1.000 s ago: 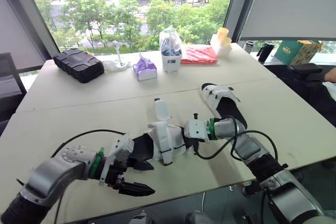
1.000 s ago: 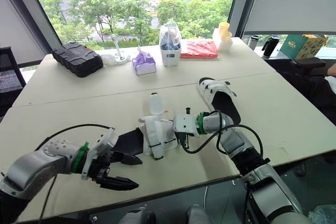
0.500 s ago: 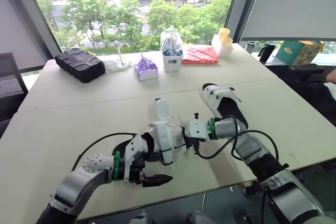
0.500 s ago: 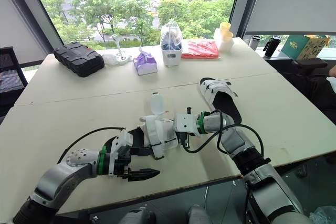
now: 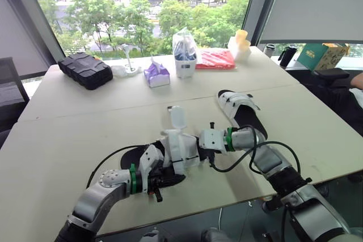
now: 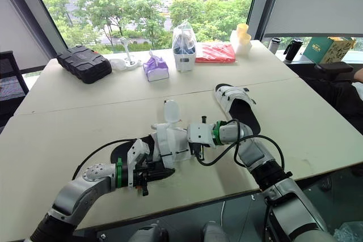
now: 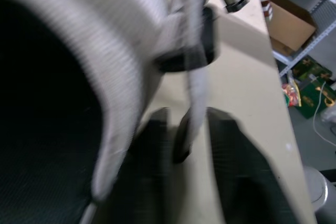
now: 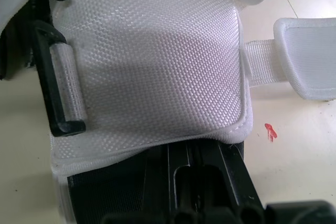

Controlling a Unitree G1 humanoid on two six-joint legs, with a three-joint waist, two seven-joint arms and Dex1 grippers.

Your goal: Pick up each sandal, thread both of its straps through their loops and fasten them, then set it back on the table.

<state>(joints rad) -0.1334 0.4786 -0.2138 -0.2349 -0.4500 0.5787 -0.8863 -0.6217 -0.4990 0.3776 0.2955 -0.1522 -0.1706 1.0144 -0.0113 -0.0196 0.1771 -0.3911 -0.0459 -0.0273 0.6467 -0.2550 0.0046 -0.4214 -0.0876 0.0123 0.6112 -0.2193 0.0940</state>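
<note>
Currently sandal (image 5: pixel 178 148) lies mid-desk (image 5: pixel 85 123), between both arms. Left fingers (image 7: pixel 231 156) are closing, straddling a loose white strap (image 7: pixel 197 93) at its near edge, not clamped. Right fingers (image 8: pixel 210 182) are clenched on the sandal's right edge, under the white upper. Second sandal (image 5: pixel 241 109) lies flat just beyond the right arm.

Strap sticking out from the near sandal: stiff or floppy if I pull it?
Likely fairly stiff: the strap sticks out straight sideways from the sandal. Its woven fabric looks rough, so it is probably not slippery.
</note>
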